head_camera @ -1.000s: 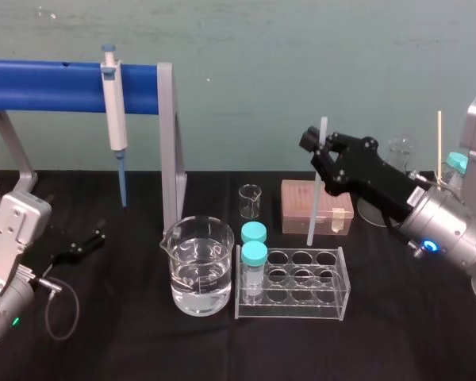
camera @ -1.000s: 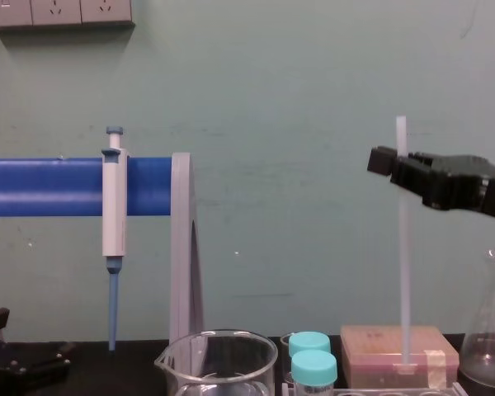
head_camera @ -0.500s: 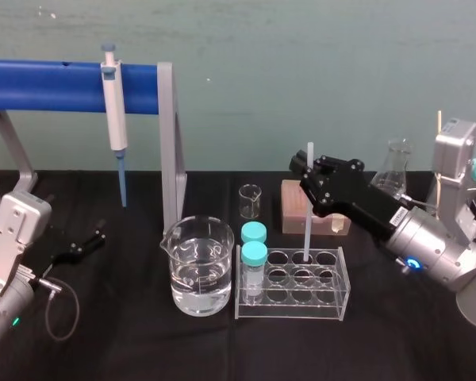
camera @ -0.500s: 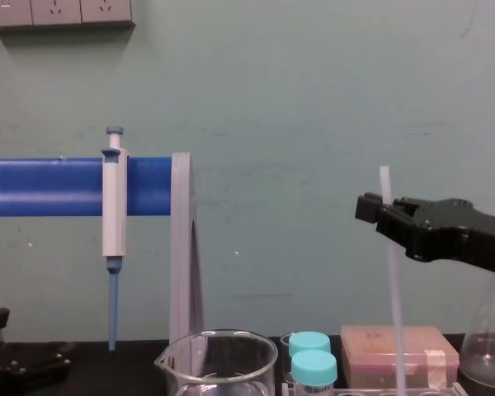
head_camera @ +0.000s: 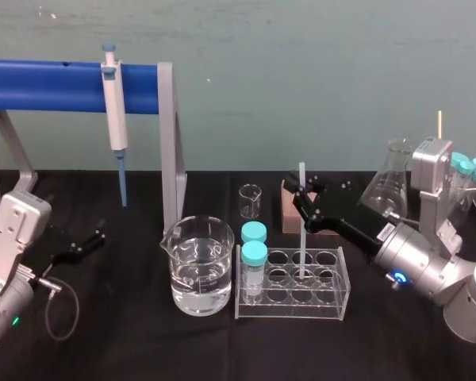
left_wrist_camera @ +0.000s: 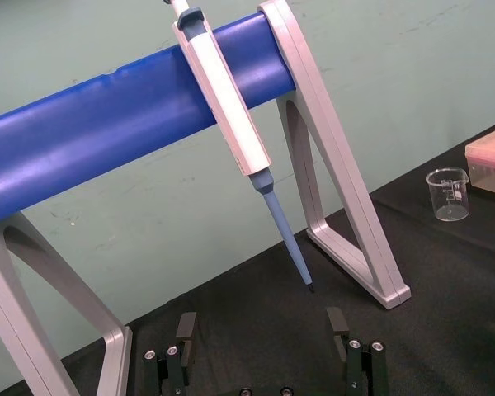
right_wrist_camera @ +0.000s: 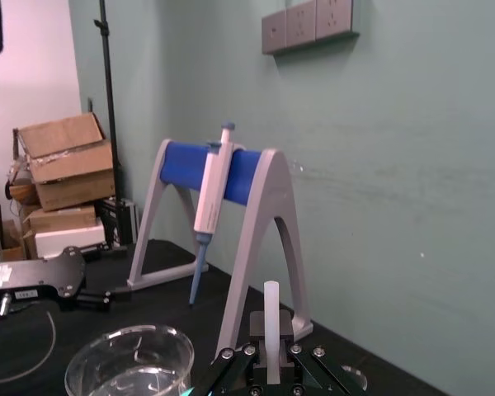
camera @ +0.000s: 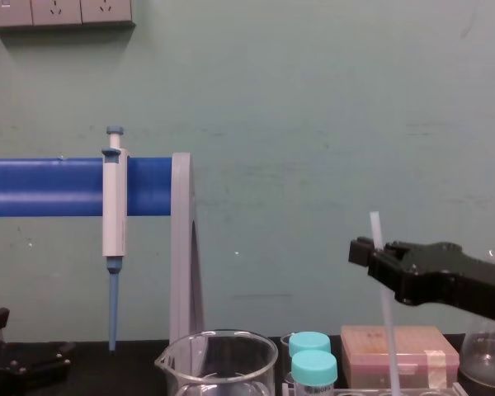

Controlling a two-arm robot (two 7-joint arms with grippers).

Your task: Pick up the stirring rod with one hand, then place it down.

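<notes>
Head view: right gripper [head_camera: 302, 208] is reaching in from the right side, above the clear test-tube rack [head_camera: 333, 306], and is clamping the stirring rod [head_camera: 302, 238] between its black flat jaws. Rod is standing nearly upright, its top poking up past the jaws and its lower end dipping into the open wells in the middle of the rack; cannot tell which row. Chest view is showing the same grip from the side: right gripper [camera: 371, 252] is pinching the stirring rod [camera: 386, 318] near its upper part, and the rod is leaning slightly. In the right wrist view the rod [right_wrist_camera: 271, 326] is sitting squeezed between the jaws.

Two teal-capped tubes [head_camera: 254, 254] are standing in the rack's left column, with a large beaker of water [head_camera: 197, 266] just beside the rack on the left. A small empty beaker [head_camera: 250, 201] and a pink box [camera: 421, 346] are sitting behind the rack. The pipette [head_camera: 113, 111] is hanging on the blue stand [head_camera: 47, 86], well apart from the rod.

Left gripper [left_wrist_camera: 261, 330] is lying parked on the black table [head_camera: 127, 349] at the left, jaws spread apart and holding nothing.
</notes>
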